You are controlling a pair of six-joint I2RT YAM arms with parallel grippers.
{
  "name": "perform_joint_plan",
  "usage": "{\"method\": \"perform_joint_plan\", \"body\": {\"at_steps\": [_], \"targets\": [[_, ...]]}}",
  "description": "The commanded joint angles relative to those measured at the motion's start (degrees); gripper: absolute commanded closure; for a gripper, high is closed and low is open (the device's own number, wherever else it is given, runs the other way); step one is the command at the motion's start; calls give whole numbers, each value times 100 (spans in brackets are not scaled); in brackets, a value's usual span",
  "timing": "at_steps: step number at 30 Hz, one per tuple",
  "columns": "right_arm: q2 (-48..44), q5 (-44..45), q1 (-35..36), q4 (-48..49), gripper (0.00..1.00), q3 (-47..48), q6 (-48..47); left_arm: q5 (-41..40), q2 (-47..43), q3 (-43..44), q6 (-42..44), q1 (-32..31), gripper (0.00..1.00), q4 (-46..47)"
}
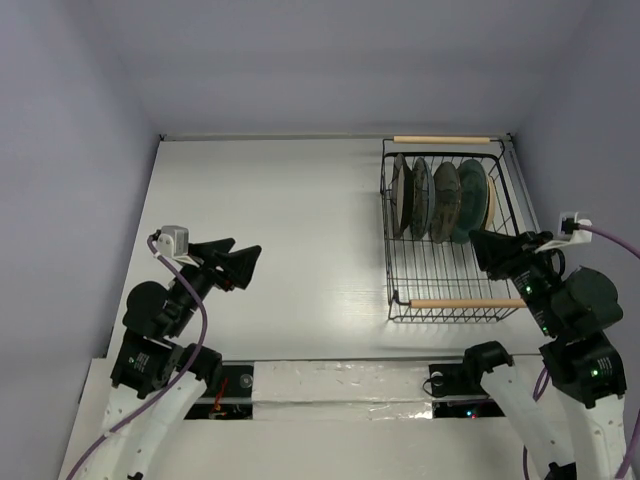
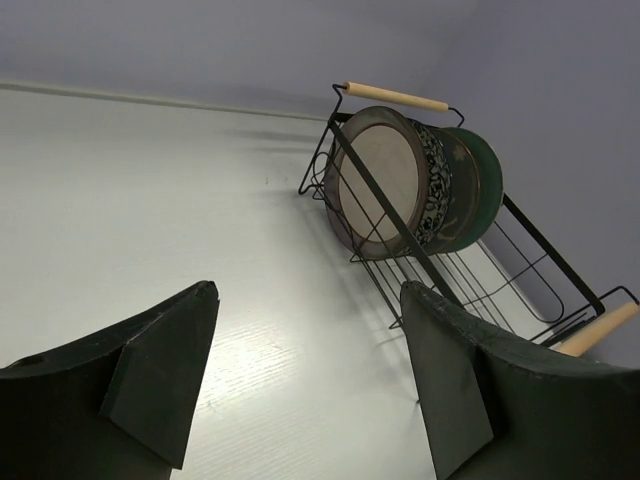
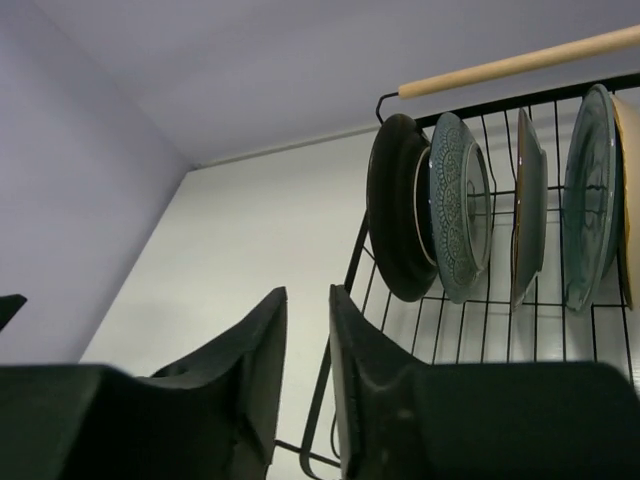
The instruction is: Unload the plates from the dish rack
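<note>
The black wire dish rack (image 1: 400, 270) with two wooden handles sits at the table's right. Several plates stand upright at its far end: a dark brown one (image 1: 399, 193) leftmost, a patterned one (image 1: 422, 197), another (image 1: 446, 200) and a teal one (image 1: 472, 200). My left gripper (image 1: 247, 247) is wide open and empty over bare table, far left of the rack; its wrist view (image 2: 308, 300) shows the rack (image 2: 400, 235) ahead. My right gripper (image 1: 478, 243) hovers above the rack's near right part, jaws a narrow gap apart and empty (image 3: 308, 295), short of the brown plate (image 3: 400, 205).
The white table (image 1: 280, 220) is bounded by lilac walls at the back and both sides. A taped white strip (image 1: 330, 385) runs along the near edge between the arm bases. The rack's near wooden handle (image 1: 465, 302) lies just below my right gripper.
</note>
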Motion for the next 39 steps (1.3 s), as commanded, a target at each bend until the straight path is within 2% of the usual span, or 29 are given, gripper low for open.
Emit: {"method": "perform_joint_plan", "body": {"at_steps": [1,3,4,8,11,12,15,21,23,24,25,26,27,30,33,39], "targets": [[219,-128,-46,199,74,257,-67,70,141,100,83,-26,29,141],[420,-180,-46,286,88,266,-58,79,141,73,75,-26,29,150],[517,-250,-46,313,100,275,-84,88,141,73,74,-26,30,141],[1105,-417,-46,550,100,258,-163,271,150,21,48,-26,36,272],[1589,-628,-46,884,100,222,-111,360,176,-32,48,-26,52,308],[1703,-681,-46,1067,100,231,-102,325,185,-24,48,-26,70,282],[2265,-551,85,1192,100,397,-84,97,185,20,39,-26,100,168],[3750,1004,938,797,100,1346,-418,-114,159,29,13,-26,100,89],[4111,1599,938,718,81,1557,-541,-149,176,38,-5,-26,98,71],[4443,1777,938,648,61,1750,-594,-150,176,29,-5,-26,89,53],[4603,1866,938,638,50,1821,-646,-150,176,20,-13,-26,85,62],[4761,2059,938,630,43,1892,-664,-150,176,29,-13,-26,81,62],[5111,2156,990,525,40,2075,-664,-141,176,12,-22,-26,71,71],[5553,2350,1061,402,37,2322,-787,-141,176,3,-22,-26,58,62],[6019,2772,1210,244,37,2630,-858,-141,176,12,-31,-26,52,62],[6722,3176,1334,85,38,3026,-990,-150,141,3,-31,27,50,62]]}}
